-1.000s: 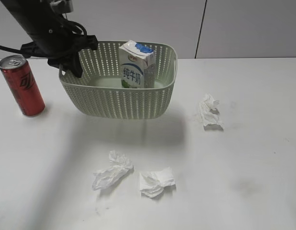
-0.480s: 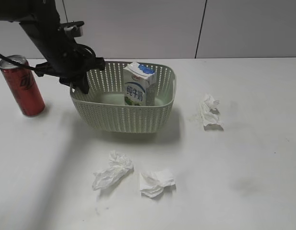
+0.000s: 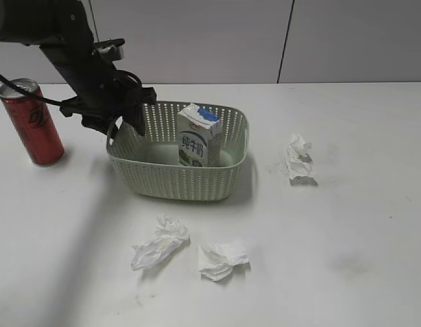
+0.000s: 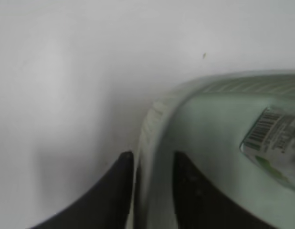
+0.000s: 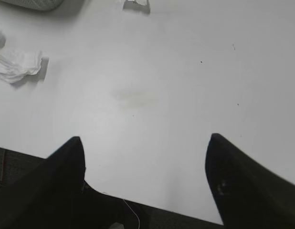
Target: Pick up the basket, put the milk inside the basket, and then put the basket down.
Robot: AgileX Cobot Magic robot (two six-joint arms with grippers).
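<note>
Exterior view: the basket (image 3: 180, 167) sits on the table (image 3: 347, 225) with the milk (image 3: 199, 135) upright inside it. The left gripper (image 3: 122, 119) has opened around the basket's left rim — in the left wrist view its fingers (image 4: 121, 191) straddle that wall (image 4: 152, 157). A can (image 3: 31, 122) stands left of the basket; tissues (image 3: 159, 243) lie in front of it and to its right. The right gripper (image 5: 145, 148) hangs spread wide — holding nothing — over bare table.
</note>
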